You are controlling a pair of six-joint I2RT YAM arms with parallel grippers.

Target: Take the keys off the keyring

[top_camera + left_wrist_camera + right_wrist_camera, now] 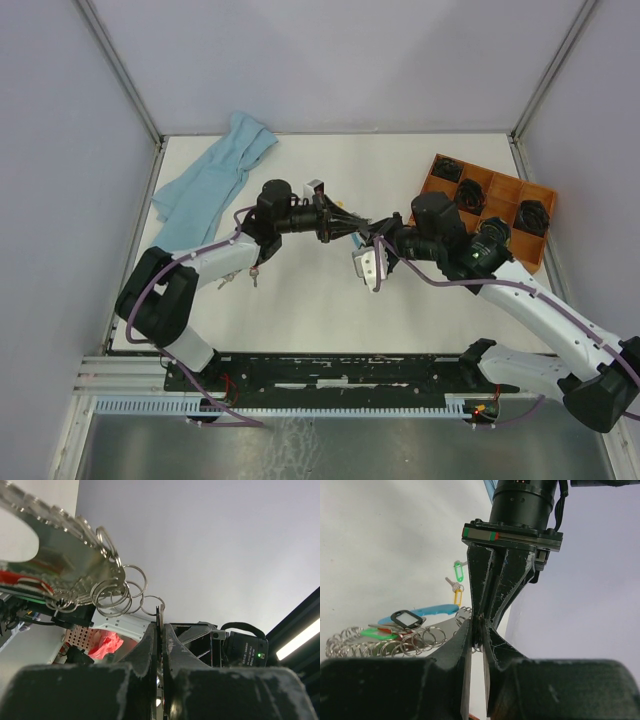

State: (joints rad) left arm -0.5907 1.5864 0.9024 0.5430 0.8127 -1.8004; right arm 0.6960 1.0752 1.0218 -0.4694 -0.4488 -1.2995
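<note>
- Keyring (385,642), a bunch of silver rings with coloured tags, is held up between the two grippers above the middle of the white table (300,310).
- We see a light blue cloth (215,175) crumpled at the table's far left corner.
- We see an orange tray (432,180) at the far right corner, with dark objects in its compartments.
- We find the left gripper (160,622) clenched on a thin metal edge of the keyring, a small ring just beyond its fingertips.
- The right gripper (478,632) meets it tip to tip, its fingers nearly together around the same thin metal. We cannot tell whether they grip it.
- Two loose keys (451,583), one green-tagged and one yellow-tagged, lie on the table apart from the bunch.
</note>
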